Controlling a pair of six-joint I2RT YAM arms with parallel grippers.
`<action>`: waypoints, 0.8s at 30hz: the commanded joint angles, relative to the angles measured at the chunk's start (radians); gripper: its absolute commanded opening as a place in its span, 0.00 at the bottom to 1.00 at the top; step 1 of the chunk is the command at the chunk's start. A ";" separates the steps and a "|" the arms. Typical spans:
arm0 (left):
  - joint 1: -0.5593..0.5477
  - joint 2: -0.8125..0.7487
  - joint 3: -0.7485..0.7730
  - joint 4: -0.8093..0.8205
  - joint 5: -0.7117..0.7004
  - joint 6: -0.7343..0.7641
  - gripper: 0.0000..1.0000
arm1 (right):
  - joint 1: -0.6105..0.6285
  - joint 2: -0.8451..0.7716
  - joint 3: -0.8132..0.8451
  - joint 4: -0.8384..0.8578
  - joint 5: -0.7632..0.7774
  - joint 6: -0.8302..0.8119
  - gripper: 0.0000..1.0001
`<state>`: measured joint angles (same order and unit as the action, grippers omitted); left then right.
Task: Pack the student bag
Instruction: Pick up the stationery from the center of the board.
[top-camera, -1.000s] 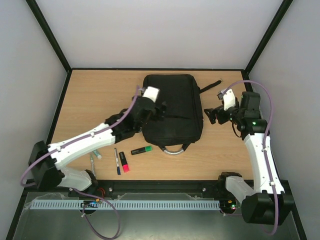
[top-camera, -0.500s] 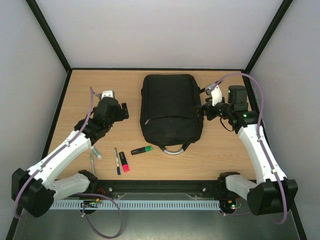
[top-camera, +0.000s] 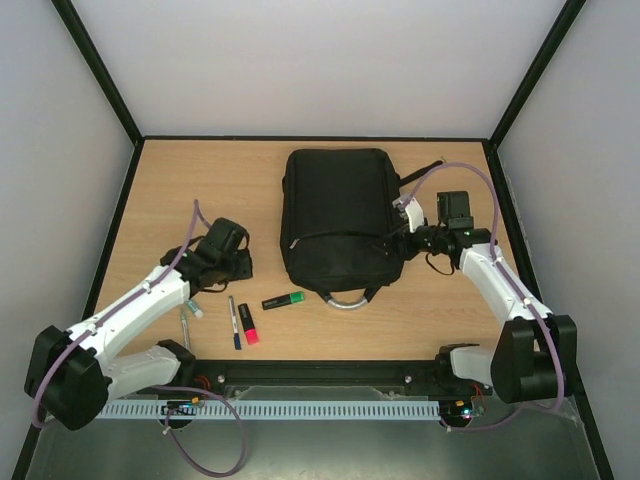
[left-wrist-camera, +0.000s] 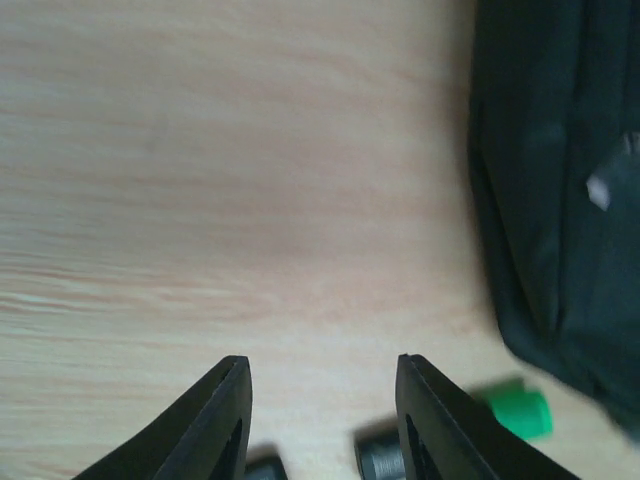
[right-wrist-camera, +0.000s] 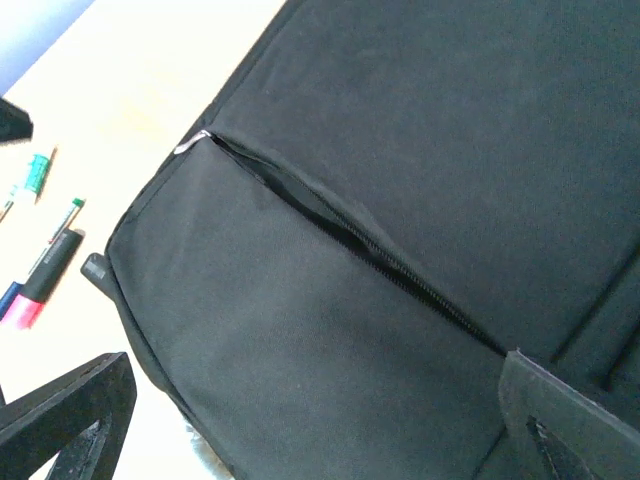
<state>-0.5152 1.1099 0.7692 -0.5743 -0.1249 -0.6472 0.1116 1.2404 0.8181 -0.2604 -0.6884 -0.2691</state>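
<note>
Well, L tool (left-wrist-camera: 322, 368) half-open, empty, over table (left-wrist-camera: 200, 150) — R tool (right-wrist-camera: 318, 370) spread wide, empty, at student bag (top-camera: 343, 215) right edge.

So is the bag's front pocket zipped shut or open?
Open, it seems. In the right wrist view the zip across the bag gapes along its length, with its pull at one end.

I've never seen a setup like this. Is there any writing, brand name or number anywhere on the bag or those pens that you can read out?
No text can be read anywhere in these views.
green highlighter: any print on its black barrel is too small to read.
pink highlighter: too small to read.
dark pen: too small to read.
student bag: no logo, label or number shows, even in the close right wrist view.
</note>
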 joint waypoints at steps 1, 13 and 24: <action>-0.089 -0.009 -0.022 -0.030 0.142 0.074 0.35 | -0.001 -0.022 0.031 -0.026 -0.058 -0.077 1.00; -0.184 0.154 0.029 0.020 0.248 0.241 0.53 | -0.009 -0.088 -0.013 -0.051 -0.161 -0.183 0.99; -0.266 0.272 0.011 0.108 0.163 0.245 0.99 | -0.010 -0.053 -0.003 -0.089 -0.221 -0.203 0.96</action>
<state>-0.7341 1.3212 0.7677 -0.4999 0.0822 -0.4076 0.1051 1.1744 0.8013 -0.2947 -0.8581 -0.4461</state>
